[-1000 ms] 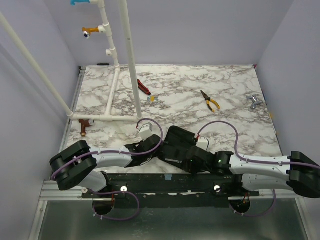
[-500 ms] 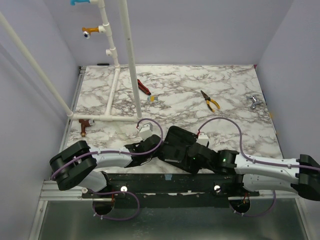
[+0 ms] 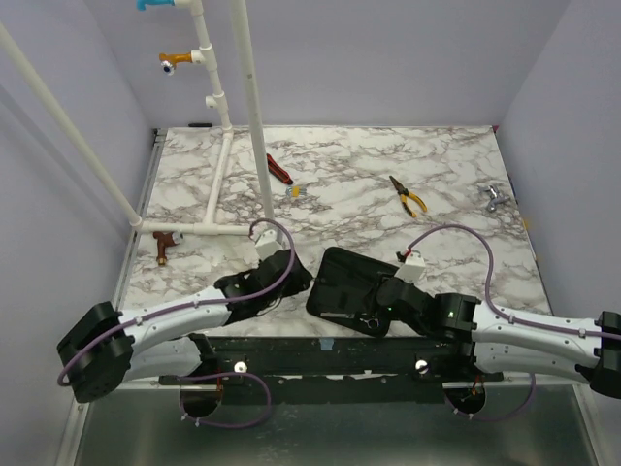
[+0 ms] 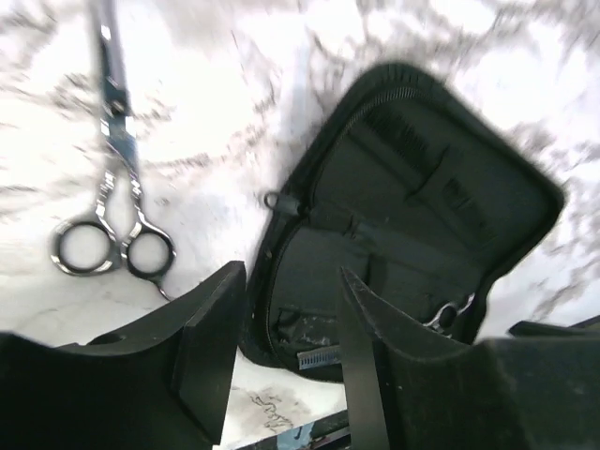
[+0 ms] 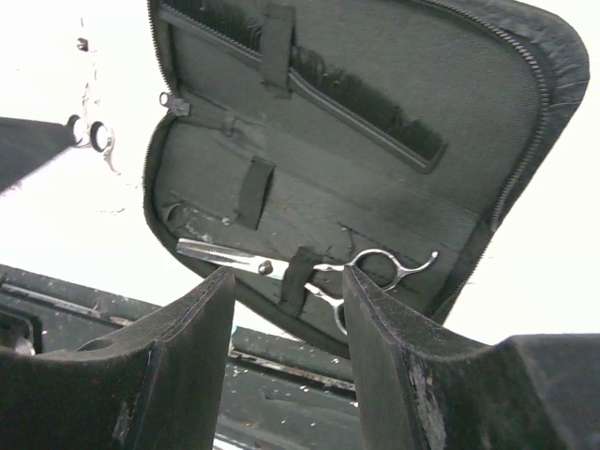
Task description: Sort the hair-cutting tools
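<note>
A black zip case (image 3: 347, 282) lies open near the table's front edge. In the right wrist view a long black comb (image 5: 328, 84) sits in the upper pocket of the case (image 5: 487, 112). Silver toothed scissors (image 5: 309, 272) are tucked under a strap in its lower half. In the left wrist view a second pair of silver scissors (image 4: 117, 187) lies on the marble left of the case (image 4: 412, 216). My left gripper (image 4: 286, 361) is open and empty over the case's near left edge. My right gripper (image 5: 286, 323) is open and empty, just short of the strapped scissors.
Yellow-handled pliers (image 3: 408, 196) and a red-and-black-handled tool (image 3: 279, 170) lie farther back. A white pipe frame (image 3: 215, 184) stands at the left, with a brass fitting (image 3: 162, 248) beside it. A silver tap part (image 3: 493, 199) lies at the far right.
The right arm has lifted, uncovering the open case. The left arm has lifted too.
</note>
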Controlling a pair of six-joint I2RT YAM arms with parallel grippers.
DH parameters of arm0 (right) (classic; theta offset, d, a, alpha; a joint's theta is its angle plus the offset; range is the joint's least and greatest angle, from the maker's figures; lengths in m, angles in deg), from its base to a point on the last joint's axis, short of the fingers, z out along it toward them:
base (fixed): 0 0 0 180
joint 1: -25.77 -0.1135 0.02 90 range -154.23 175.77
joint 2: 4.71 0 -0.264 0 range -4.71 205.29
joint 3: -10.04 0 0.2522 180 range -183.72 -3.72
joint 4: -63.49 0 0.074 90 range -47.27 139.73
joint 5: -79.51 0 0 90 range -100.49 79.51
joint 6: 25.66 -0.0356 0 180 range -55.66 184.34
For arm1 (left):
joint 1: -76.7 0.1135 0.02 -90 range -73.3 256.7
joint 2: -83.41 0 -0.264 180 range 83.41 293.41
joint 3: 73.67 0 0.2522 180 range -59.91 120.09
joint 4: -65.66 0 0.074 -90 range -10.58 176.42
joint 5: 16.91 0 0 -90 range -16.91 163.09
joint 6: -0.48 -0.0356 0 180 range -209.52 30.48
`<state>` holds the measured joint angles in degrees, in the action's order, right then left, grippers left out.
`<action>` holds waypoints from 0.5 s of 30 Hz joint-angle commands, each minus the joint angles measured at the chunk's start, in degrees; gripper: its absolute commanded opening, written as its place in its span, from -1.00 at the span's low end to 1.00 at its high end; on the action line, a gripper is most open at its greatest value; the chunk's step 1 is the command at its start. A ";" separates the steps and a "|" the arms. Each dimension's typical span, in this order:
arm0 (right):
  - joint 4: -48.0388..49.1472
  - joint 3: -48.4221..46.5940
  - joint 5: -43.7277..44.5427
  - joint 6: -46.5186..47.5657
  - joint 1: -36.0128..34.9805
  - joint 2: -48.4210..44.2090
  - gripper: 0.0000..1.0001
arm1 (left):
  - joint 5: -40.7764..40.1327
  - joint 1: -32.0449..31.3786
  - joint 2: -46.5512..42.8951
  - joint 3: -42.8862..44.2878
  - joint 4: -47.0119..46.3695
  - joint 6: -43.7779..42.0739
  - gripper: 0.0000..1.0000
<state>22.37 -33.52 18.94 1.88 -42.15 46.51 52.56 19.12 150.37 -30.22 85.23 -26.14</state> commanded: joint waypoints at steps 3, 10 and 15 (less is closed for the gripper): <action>2.36 2.57 5.22 0.63 -0.02 -1.76 0.06 | 0.19 14.02 -7.53 -1.40 9.36 -2.88 -0.06; 8.95 3.55 -0.51 5.43 -0.03 1.55 0.05 | 4.72 22.77 1.39 1.90 5.64 -8.00 -0.08; 6.85 2.52 0.09 2.42 -0.06 4.74 0.05 | 6.99 22.87 10.07 6.08 4.70 -9.65 -0.09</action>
<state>30.46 -30.73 17.70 7.17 -42.15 49.02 55.73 41.72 154.59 -28.56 91.67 -32.68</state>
